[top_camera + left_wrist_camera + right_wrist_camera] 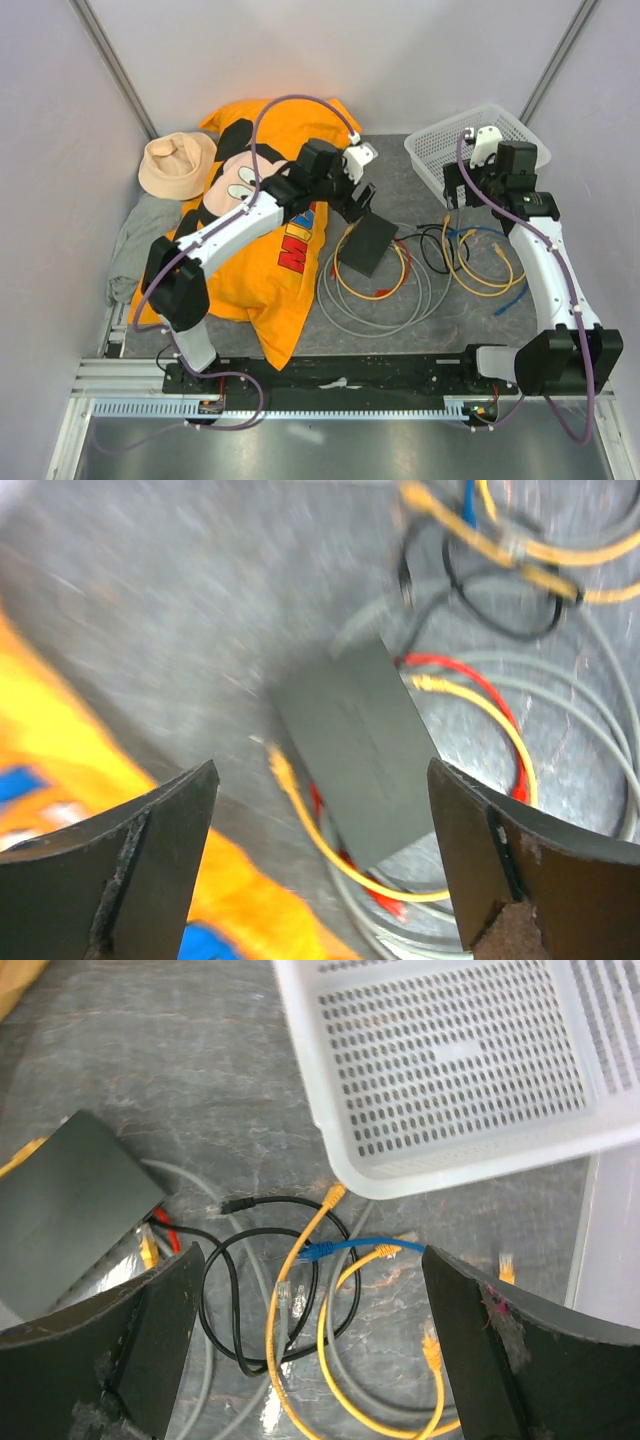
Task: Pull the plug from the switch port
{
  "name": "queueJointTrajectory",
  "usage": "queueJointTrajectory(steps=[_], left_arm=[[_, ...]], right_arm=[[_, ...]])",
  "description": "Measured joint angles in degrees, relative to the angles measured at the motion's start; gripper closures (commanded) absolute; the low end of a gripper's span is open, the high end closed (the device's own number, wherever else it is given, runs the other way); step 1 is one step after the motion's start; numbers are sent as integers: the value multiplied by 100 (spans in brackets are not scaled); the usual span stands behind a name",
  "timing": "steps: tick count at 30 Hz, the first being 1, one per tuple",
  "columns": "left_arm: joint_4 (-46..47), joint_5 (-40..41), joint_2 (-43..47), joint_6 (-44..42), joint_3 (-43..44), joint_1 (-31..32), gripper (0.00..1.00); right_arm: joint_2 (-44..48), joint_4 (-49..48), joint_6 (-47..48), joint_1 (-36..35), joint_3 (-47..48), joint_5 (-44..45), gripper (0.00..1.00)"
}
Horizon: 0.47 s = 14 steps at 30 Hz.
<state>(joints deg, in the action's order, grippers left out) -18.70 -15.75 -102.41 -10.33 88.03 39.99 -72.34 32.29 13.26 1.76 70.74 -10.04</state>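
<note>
The switch (367, 246) lies flat near the middle of the table, just right of the orange shirt (255, 275) and set aslant to the table edges. The top view does not show surely which way its long axis runs. A red cable (480, 680) and a yellow cable (478, 708) reach its right edge, so the ports seem to face right, but it cannot be told whether the plugs are seated. The left gripper (320, 768) is the nearer one. It hangs above and just beyond the far end of the switch with its jaws wide apart and nothing between them. The right gripper (312, 1252) is also spread wide and empty. It hovers well to the right of the switch, over loose cable ends and just near of the basket (450, 1070). A pull would probably go to the right, away from the port edge, which favours the right arm while the left one steadies the box. Between the right gripper and the ports lie a black cable (225, 1290) and other yellow loops, which could be caught by mistake. A grey coil (400, 310) lies around the near side.
</note>
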Motion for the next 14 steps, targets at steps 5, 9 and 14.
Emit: queueJointTrajectory(steps=[5, 9, 14], left_arm=[[-109, 238, 925, -271, 59, -70, 4], [-46, 352, 1794, -271, -387, -210, 1], [120, 479, 2461, -151, -1480, -328, 1]], right_arm=[[-83, -120, -505, -437, 13, 925, 2], [-79, -192, -741, -673, 26, 1182, 2], [-55, -177, -776, -708, -2, 1123, 2]])
